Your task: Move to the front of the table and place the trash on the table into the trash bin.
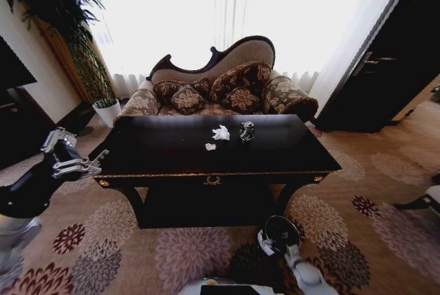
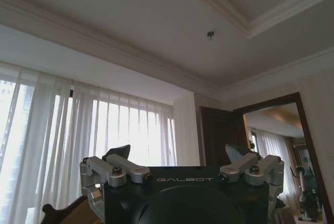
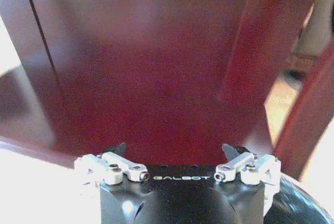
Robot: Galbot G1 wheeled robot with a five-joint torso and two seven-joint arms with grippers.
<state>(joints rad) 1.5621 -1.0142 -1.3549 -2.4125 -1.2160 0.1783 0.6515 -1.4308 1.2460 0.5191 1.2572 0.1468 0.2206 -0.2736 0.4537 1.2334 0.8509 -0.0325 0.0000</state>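
Robot's basically parked in front of the desk (image 1: 172, 154) now, with the trash (image 1: 221, 133) sitting mid-top toward the sofa side, left gripper (image 1: 72, 161) hanging released off the desk's left end and right gripper (image 1: 278, 234) released low below its front edge, so I'd guess next is reaching in for a paper ball.

head view looks down over the table (image 1: 172, 154); left wrist faces the ceiling, right wrist close under dark wood.

Dark wrapper-like lump (image 1: 247, 130) — too small to identify, plant (image 1: 62, 13) cut off by edge
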